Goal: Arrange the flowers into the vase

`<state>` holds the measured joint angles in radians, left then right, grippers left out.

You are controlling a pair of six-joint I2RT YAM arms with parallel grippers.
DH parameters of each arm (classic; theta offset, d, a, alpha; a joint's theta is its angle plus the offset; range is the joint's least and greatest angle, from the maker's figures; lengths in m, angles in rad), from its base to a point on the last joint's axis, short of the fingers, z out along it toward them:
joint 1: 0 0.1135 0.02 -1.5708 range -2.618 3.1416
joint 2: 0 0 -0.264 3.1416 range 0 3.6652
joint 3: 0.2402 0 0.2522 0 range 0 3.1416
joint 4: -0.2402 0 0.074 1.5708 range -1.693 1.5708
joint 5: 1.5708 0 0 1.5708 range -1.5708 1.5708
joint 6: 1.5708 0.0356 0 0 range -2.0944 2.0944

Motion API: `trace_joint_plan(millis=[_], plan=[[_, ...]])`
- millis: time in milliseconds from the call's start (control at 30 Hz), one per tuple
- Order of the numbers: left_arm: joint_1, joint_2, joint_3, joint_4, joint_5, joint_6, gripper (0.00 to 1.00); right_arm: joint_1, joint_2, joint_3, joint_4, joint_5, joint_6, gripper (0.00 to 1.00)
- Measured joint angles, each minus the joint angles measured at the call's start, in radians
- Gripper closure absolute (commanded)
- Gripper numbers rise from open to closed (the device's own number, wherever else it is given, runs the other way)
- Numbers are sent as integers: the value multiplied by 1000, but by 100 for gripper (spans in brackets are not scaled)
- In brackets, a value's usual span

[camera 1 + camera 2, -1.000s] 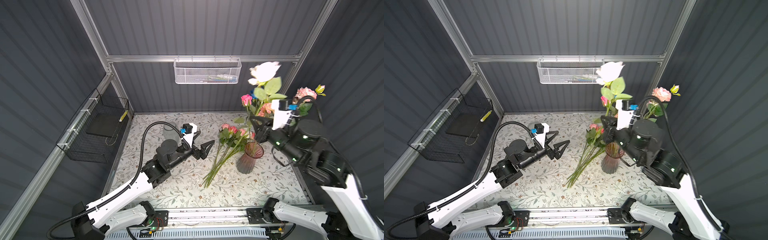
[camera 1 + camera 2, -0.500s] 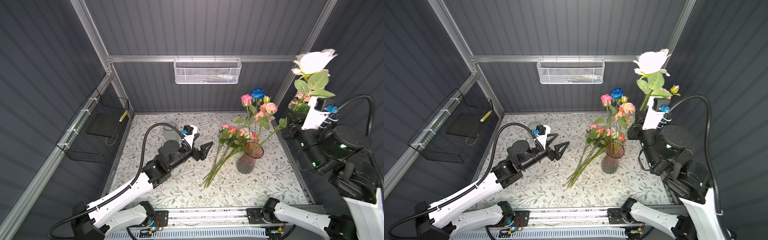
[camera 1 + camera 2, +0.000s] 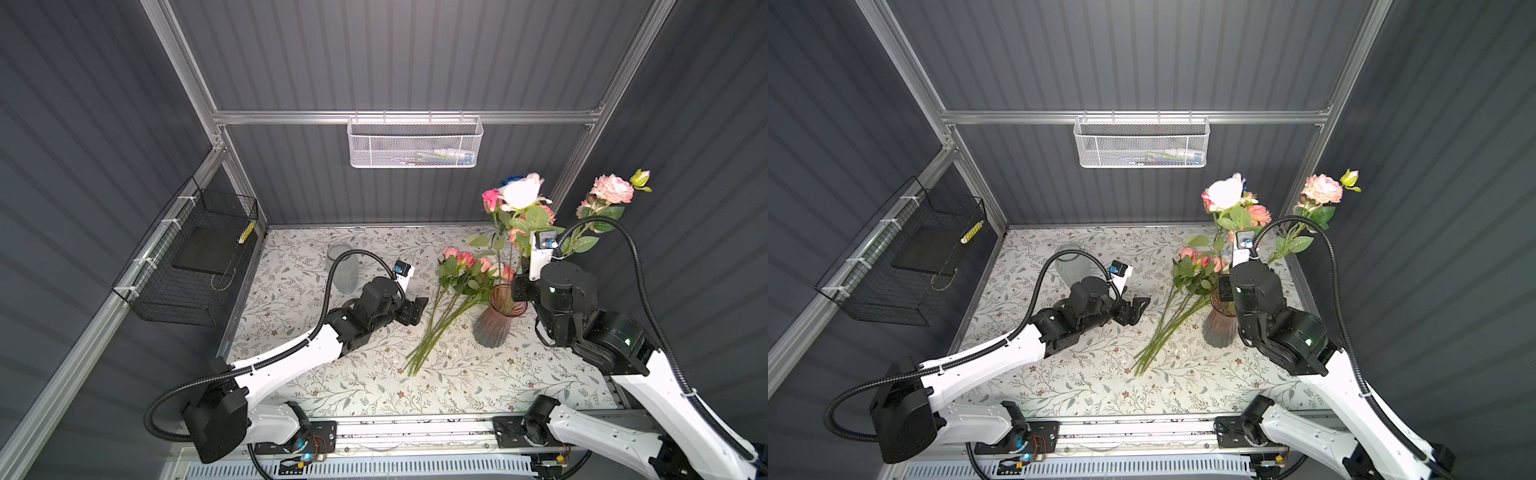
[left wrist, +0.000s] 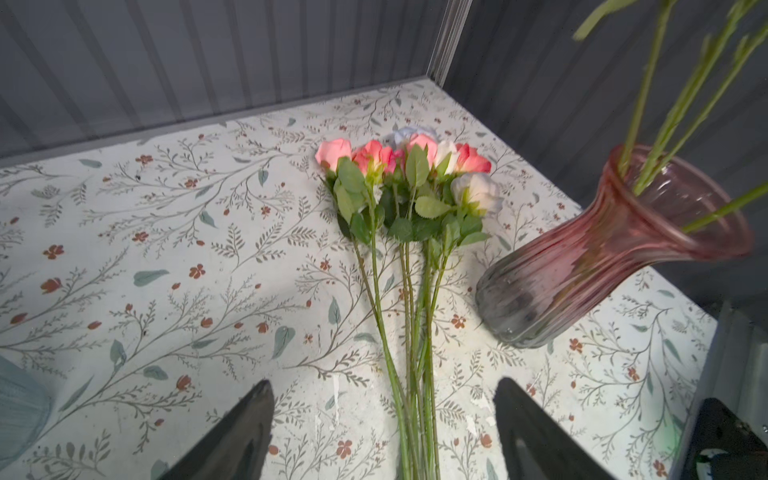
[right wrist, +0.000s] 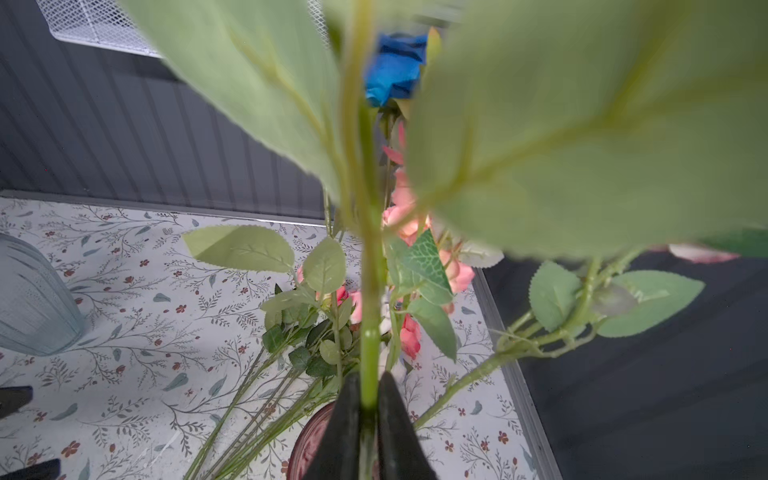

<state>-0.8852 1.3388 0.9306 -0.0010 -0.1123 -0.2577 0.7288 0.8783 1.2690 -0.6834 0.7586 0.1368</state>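
Observation:
A pink glass vase [image 3: 494,328] [image 3: 1217,330] [image 4: 582,270] stands at the right of the floral table and holds several flowers, a blue rose [image 5: 395,66] among them. My right gripper [image 5: 368,399] is shut on the green stem [image 5: 370,291] of a white rose [image 3: 521,193] [image 3: 1225,193], directly over the vase rim [image 5: 307,436]. A bunch of flowers [image 3: 457,282] [image 3: 1187,270] [image 4: 407,187] lies flat on the table left of the vase. My left gripper [image 3: 415,309] [image 3: 1136,309] [image 4: 384,415] is open, well above the table, left of the bunch's stems.
A clear ribbed glass jar [image 3: 343,268] [image 3: 1071,266] stands behind the left arm. A large pink bloom [image 3: 611,189] leans from the vase toward the right wall. A white mesh basket [image 3: 415,143] hangs on the back rail, and a black wire basket [image 3: 195,257] on the left wall.
The right arm swung the white rose up and to the right, then brought it back and lower over the vase. The left gripper moved down toward the lying stems.

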Motion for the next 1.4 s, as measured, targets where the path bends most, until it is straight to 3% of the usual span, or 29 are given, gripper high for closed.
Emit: trace_joint_plan(millis=[133, 467, 933, 1200, 1400], plan=[[0, 37, 15, -7, 4, -1, 15, -8, -18, -13, 0, -12, 27, 68], [0, 203, 126, -55, 12, 7, 21, -8, -60, -29, -10, -39, 63, 60], [0, 468, 301, -159, 97, 58, 46, -8, -97, -5, -14, -82, 65, 55], [0, 663, 493, -207, 135, 87, 62, -9, -148, -3, -13, -84, 69, 53], [0, 748, 570, -271, 131, 103, 79, -9, -167, -3, -14, -75, 72, 52]])
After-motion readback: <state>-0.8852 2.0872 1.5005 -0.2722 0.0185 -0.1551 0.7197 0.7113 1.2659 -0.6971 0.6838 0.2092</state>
